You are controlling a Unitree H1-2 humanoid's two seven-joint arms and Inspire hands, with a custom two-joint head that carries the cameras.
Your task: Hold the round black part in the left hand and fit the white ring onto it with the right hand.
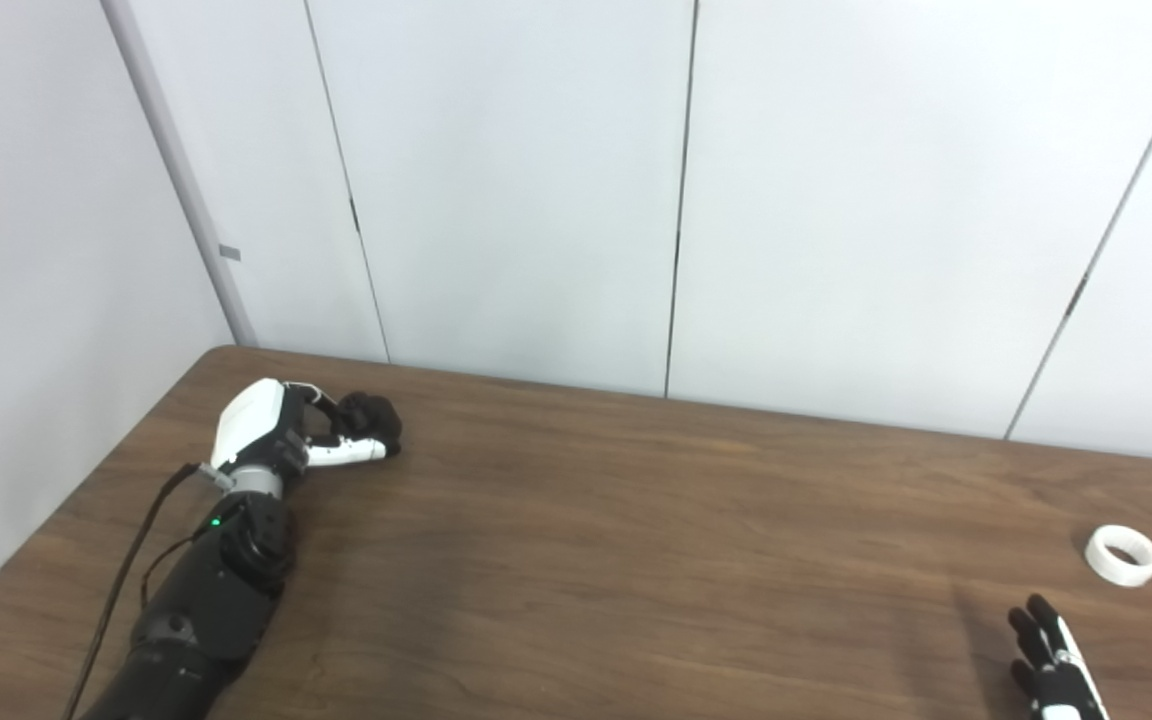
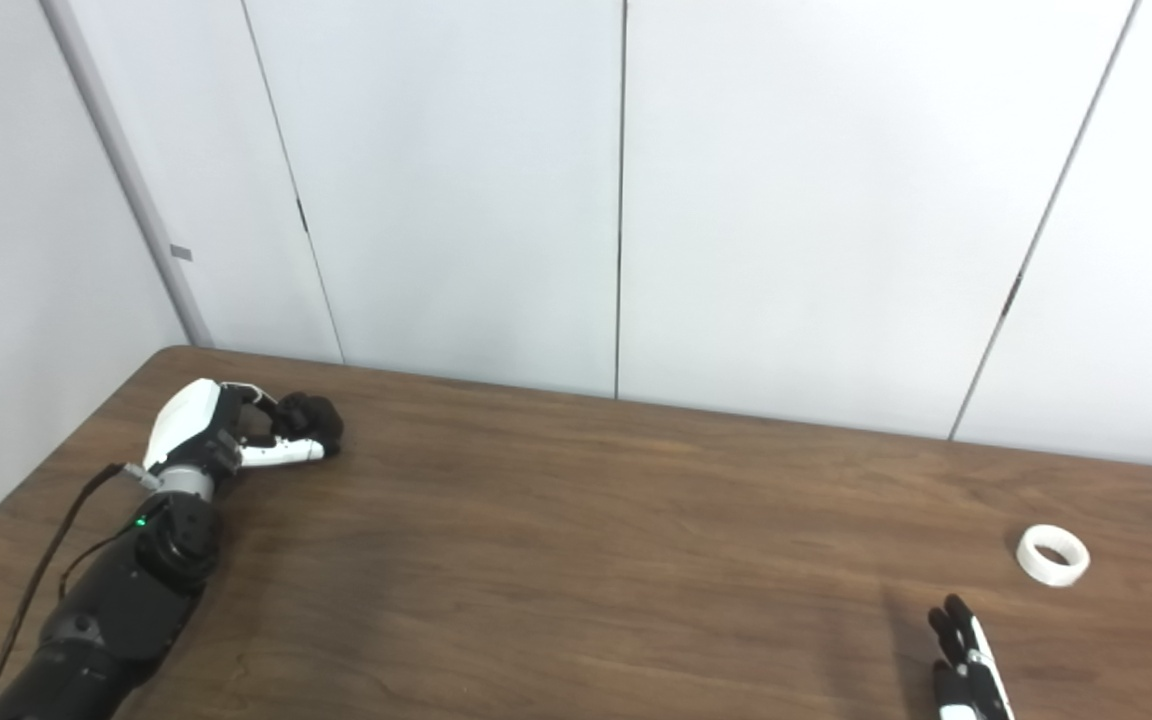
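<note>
Left hand (image 1: 296, 430): it rests at the far left corner of the bench (image 1: 636, 560), its fingers (image 1: 351, 452) curled around the round black part (image 1: 371, 420).
Round black part: it sits inside the curl of the left fingers, touching them and at bench level; whether it is lifted off the wood cannot be told.
Right hand (image 2: 966, 665): only its upper part shows at the bottom right edge; its fingers (image 2: 956, 625) are extended, lie close together and hold nothing.
White ring (image 2: 1052, 555): it lies flat on the bench, just beyond the right fingers and a little to their right, near them but not touching.
Separation: the ring is well apart from the left fingers and the black part, across the width of the bench.
Writing: no brand, label or readable text shows on the hands, the ring or the bench.
Wall (image 1: 536, 180): pale panels stand behind the bench.
</note>
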